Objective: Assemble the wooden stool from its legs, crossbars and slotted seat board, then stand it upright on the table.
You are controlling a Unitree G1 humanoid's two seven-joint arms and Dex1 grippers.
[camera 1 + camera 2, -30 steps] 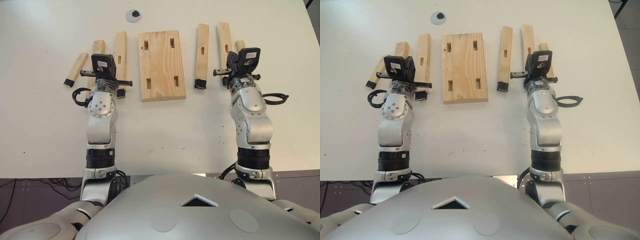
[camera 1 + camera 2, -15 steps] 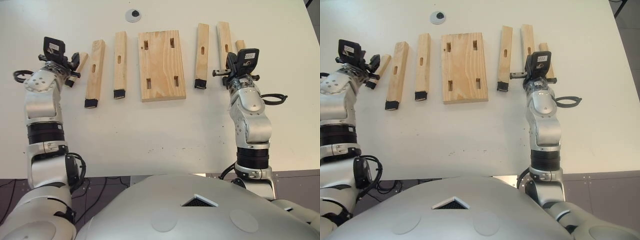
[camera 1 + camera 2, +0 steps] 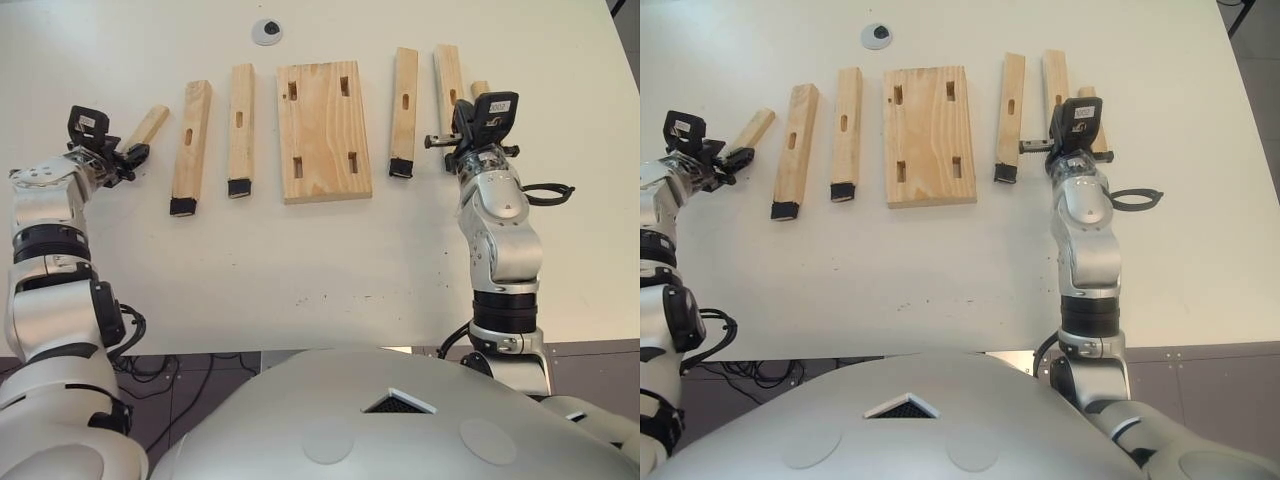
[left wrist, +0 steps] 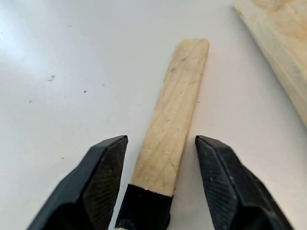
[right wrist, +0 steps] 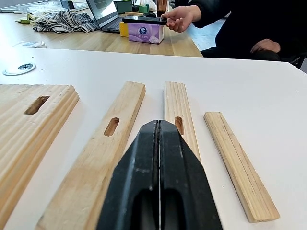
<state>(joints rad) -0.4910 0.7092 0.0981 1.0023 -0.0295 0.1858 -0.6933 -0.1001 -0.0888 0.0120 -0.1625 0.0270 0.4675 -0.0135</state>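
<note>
On the white table (image 3: 330, 240) your parts lie flat in one row, none yet joined. The slotted seat board (image 3: 322, 130) sits in the middle with its four slots facing up. To its left lie the inner left leg (image 3: 239, 128) and the outer left leg (image 3: 190, 145), side by side but apart, each with a slot in its face and a black cap at its near end. Farther left lies the left crossbar (image 3: 148, 125), angled away from the legs.

Your left claw (image 4: 160, 140) is spread wide at the crossbar's black-capped near end, with one finger on each side. In the left wrist view a strip of table shows between the wood and each pad (image 4: 105, 172), so nothing is gripped. The edge of the outer left leg shows at the corner of that view.

To the right of the board lie the inner right leg (image 3: 404, 110), also black-capped at its near end, and the outer right leg (image 3: 448, 75). The short right crossbar (image 5: 237, 163) is just beyond them. All three run nearly parallel and do not touch.

Your right claw (image 5: 159, 125) is closed tight, finger against finger, with nothing between them. It sits over the near part of the outer right leg and points along it. You cannot tell whether it touches the wood.

A small round disc (image 3: 266, 31) lies at the far edge, beyond the board.
</note>
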